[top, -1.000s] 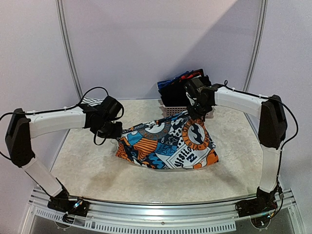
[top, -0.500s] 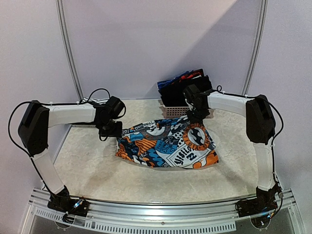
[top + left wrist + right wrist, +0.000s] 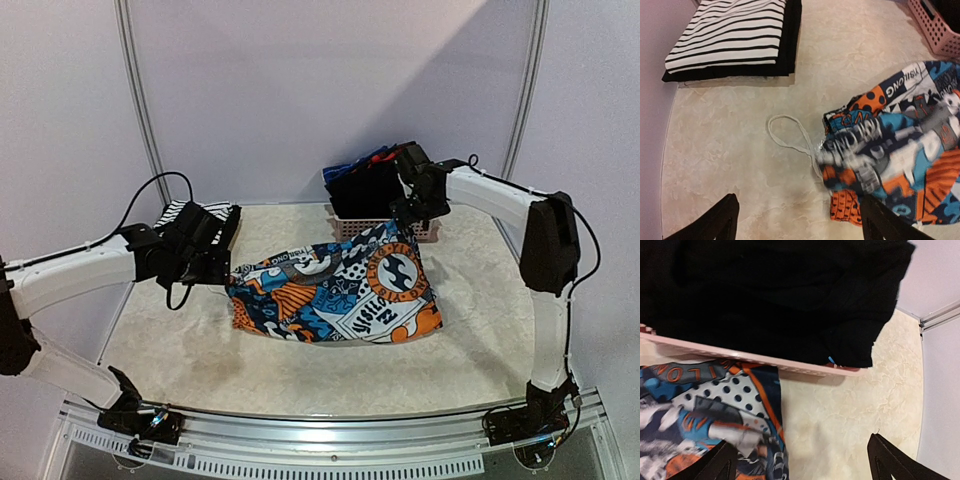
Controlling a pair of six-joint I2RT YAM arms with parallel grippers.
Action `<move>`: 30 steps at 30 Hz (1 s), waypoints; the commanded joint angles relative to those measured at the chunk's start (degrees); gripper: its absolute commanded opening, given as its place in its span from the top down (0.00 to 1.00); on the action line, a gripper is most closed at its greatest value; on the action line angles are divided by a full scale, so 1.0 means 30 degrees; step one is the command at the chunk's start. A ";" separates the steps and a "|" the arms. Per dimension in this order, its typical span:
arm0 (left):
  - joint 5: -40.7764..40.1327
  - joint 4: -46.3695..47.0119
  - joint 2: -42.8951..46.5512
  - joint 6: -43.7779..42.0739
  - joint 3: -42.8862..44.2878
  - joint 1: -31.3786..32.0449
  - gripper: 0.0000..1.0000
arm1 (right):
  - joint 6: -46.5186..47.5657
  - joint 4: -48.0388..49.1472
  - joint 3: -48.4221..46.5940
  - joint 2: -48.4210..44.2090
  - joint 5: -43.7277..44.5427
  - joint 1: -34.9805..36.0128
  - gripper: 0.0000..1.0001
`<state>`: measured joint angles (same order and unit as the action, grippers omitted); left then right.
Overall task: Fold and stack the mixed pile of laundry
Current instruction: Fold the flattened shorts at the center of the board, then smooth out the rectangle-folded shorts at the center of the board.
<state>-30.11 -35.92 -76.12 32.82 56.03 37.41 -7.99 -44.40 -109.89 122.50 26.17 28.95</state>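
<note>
The blue-orange-white-black printed garment [image 3: 335, 295] lies spread on the table, blurred in both wrist views [image 3: 895, 150] [image 3: 705, 410], with its white drawstring [image 3: 790, 135] looped out to the left. My left gripper [image 3: 213, 263] [image 3: 800, 220] hangs open just left of its left edge, gripping nothing. My right gripper [image 3: 413, 207] [image 3: 802, 460] is open above its top right corner, beside the basket, also empty. A folded white garment with thin black stripes [image 3: 190, 213] [image 3: 727, 37] rests on a folded black one at the back left.
A pink latticed basket [image 3: 385, 229] [image 3: 765, 362] [image 3: 935, 30] at the back centre holds black garments [image 3: 365, 188] [image 3: 780, 295] with bits of blue and red. Walls close in behind and at both sides.
Both grippers have opened and let go of the printed garment, which has settled onto the table slightly leftward. The left arm drew back left; the right gripper rose toward the basket.
</note>
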 commanded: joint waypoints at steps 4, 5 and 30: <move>0.2800 0.2016 -0.0673 -0.1939 -0.0262 -0.0047 0.11 | -0.1516 0.0739 0.3095 -0.4481 -0.2206 0.0980 0.09; 0.2712 0.1947 -0.1013 -0.1873 0.0094 -0.0022 0.11 | -0.1869 0.0768 0.3455 -0.4904 -0.2252 0.1109 0.10; 0.9657 0.4270 -0.8995 -0.3992 0.3074 -0.1846 0.63 | -0.3275 0.6360 1.0419 -0.3442 -1.3711 0.3051 0.57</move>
<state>-4.12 -25.06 -99.59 22.41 62.96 34.00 -15.70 -29.10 -81.23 110.00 -12.86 38.50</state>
